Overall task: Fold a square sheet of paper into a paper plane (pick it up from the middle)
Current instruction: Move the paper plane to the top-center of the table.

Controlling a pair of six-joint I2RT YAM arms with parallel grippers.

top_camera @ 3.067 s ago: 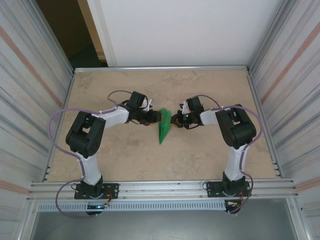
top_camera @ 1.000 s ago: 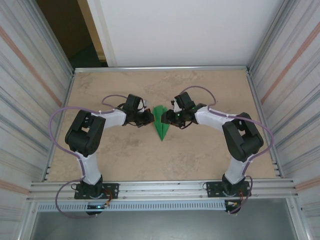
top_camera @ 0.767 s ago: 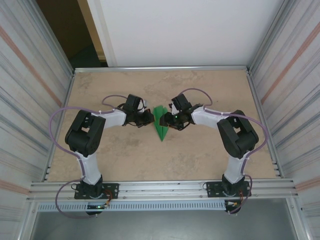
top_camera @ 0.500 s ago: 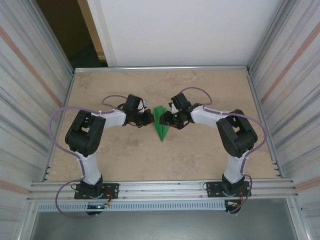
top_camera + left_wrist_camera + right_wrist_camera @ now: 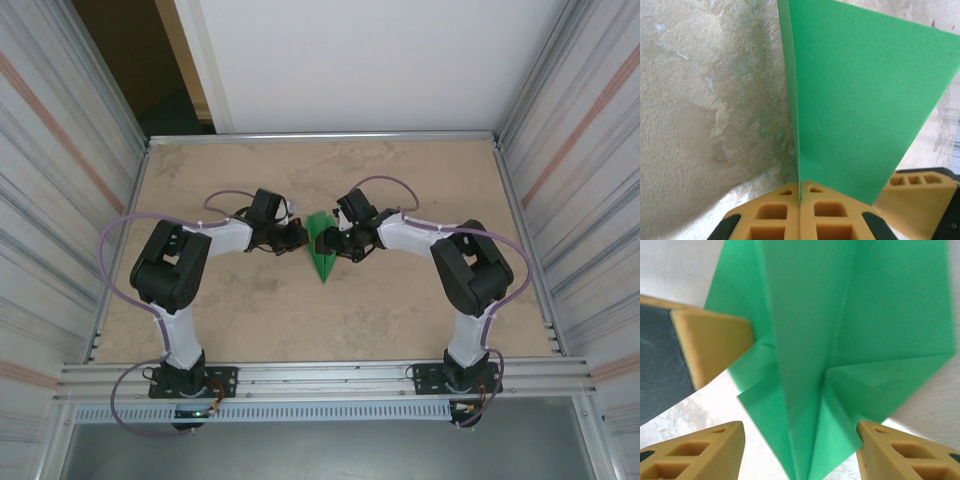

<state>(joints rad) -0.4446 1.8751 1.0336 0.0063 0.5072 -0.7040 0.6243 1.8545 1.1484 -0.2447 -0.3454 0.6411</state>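
On the table [image 5: 420, 180] centre, the paper plane [image 5: 322, 258] rests. Up close, the left gripper [image 5: 800, 194] pinches its fold, a grip seemingly too small to judge overhead. The right gripper [image 5: 799, 429] straddles it, spread wider than before.

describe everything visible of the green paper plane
The paper plane is bright green, thin matte paper, folded into a slim dart with a centre crease and layered flaps. It is at the middle of the table, tip toward the near edge. The left gripper is shut on one side; the right gripper stands open astride it.
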